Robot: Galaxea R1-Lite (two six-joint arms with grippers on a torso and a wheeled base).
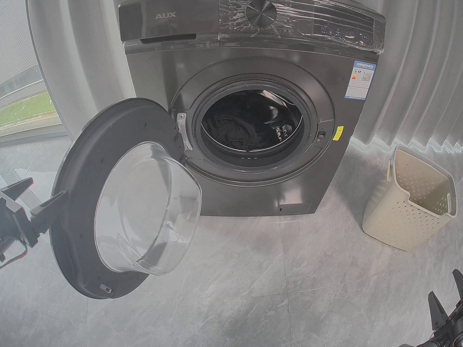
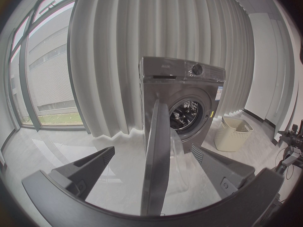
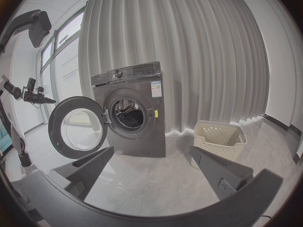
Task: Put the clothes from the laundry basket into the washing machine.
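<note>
Head view: the washing machine [image 1: 246, 97] stands on the floor [image 1: 241, 275] with its door [image 1: 115, 203] swung wide open toward the robot's left. Dark clothes [image 1: 241, 126] lie inside the drum. The cream laundry basket [image 1: 410, 203] sits on the floor to the machine's right, well apart, with bare walls and nothing seen inside. The left claw [image 1: 46, 190] sits just beside the door's outer rim, fingers spread, gripping nothing. The right claw [image 1: 443, 284] is low at the right, near the floor, fingers apart, empty.

Left wrist view: the left claw [image 2: 153, 148] is open and the door [image 2: 156, 161] shows edge-on between its fingers; contact can't be told. The machine [image 2: 180, 85] and basket [image 2: 233, 133] are beyond.

Right wrist view: the right claw [image 3: 151, 148] is open and empty, facing the machine [image 3: 132, 111]. Dark clothes [image 3: 131, 120] are in the drum, and the basket [image 3: 219, 139] interior looks empty.
</note>
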